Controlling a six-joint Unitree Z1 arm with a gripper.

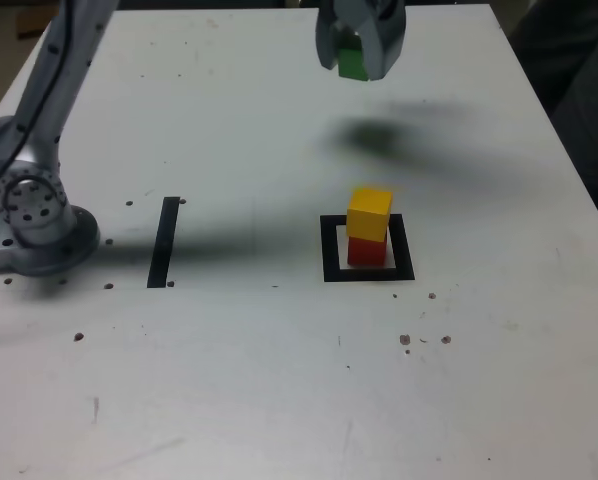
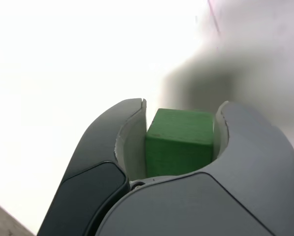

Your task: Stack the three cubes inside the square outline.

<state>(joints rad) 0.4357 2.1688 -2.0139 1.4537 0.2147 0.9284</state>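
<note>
Yellow cube (image 1: 370,213) atop red cube (image 1: 367,251) w/in sq. outline (image 1: 332,271), nr. blk strip (image 1: 164,243)

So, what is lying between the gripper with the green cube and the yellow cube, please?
In the exterior view, only bare tabletop with a blurred shadow shows between the gripper and the yellow cube.

Black straight strip (image 1: 164,243) lies flat on pale tabletop (image 1: 209,380), toward the exterior view's left. Small dark specks dot the surface. Dark bulky shape (image 1: 579,90) at the exterior view's right edge, maybe fabric, too murky to confirm.
</note>
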